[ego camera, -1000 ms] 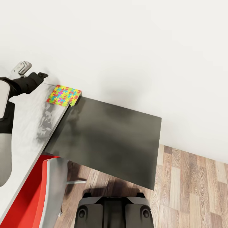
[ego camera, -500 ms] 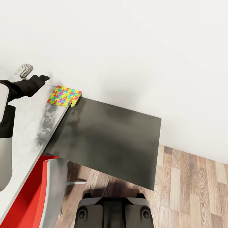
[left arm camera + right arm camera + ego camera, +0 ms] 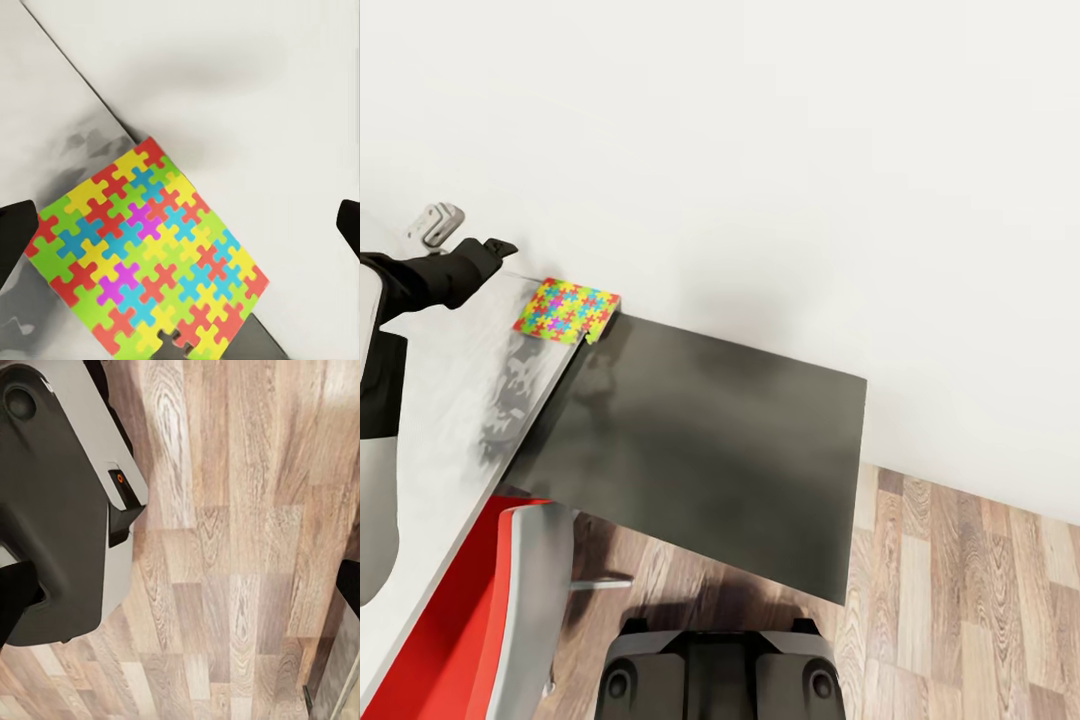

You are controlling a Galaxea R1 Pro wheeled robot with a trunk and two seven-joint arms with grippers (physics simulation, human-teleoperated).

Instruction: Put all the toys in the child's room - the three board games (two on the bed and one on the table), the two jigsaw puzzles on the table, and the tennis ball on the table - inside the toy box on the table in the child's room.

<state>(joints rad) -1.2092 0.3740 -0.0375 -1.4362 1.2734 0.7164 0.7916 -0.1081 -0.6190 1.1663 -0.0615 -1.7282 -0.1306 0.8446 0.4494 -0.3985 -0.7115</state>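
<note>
One jigsaw puzzle [image 3: 566,309] lies at the table's [image 3: 450,400] far corner, left of frame, not yet picked up. Left gripper [image 3: 180,225] hovers above it, jaws wide, empty. Right gripper [image 3: 180,585] open over floor [image 3: 240,547].

The pale grey-topped table [image 3: 450,400] runs off the head view's left edge, so its full length stays unseen, and the red chair [image 3: 440,640] with its grey back panel is cut by the lower left corner. In the left wrist view the flat multicoloured jigsaw puzzle square [image 3: 146,251] loses its near corner past the frame edge. There the left gripper [image 3: 180,229] shows only two black fingertips [image 3: 13,232] at opposite edges, and the right gripper [image 3: 180,592] shows likewise over wood-plank floor [image 3: 240,547].
</note>
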